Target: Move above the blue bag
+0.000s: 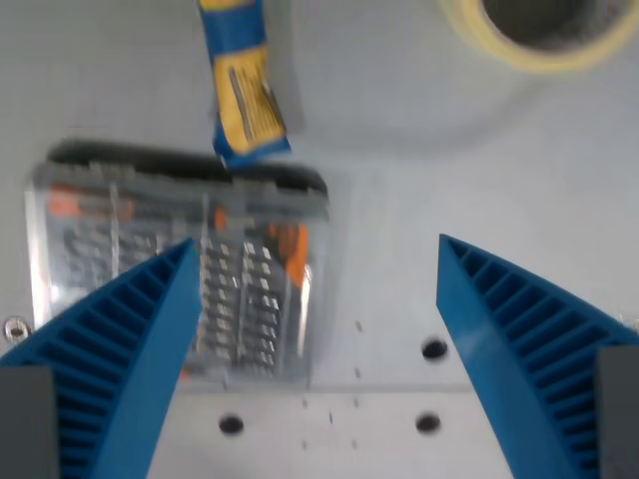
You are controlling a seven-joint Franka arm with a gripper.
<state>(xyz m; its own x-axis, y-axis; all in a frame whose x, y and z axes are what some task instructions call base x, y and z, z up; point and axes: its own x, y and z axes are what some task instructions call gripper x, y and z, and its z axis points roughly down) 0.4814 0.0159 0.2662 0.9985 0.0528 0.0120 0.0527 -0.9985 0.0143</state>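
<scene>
The blue ribbed claw (pixel 316 261) is spread wide, holding nothing. A clear plastic bit case (pixel 180 269) lies under its wrist-view-left finger. The blue-and-yellow bag (pixel 243 85) is seen beyond, touching the case's far edge.

Pale grey table (pixel 399 200) with several small dark round holes near the lower edge of the wrist view. Lying directly on it: a blue and yellow bag (pixel 243 95) at upper centre, set lengthwise and slightly tilted; a clear plastic case of screwdriver bits (pixel 150 269) with orange and dark parts inside, at the wrist view's left, its upper edge touching or just beside the bag's lower end; a yellowish roll of tape (pixel 544 35) at upper right, cut off by the frame, well apart from both
</scene>
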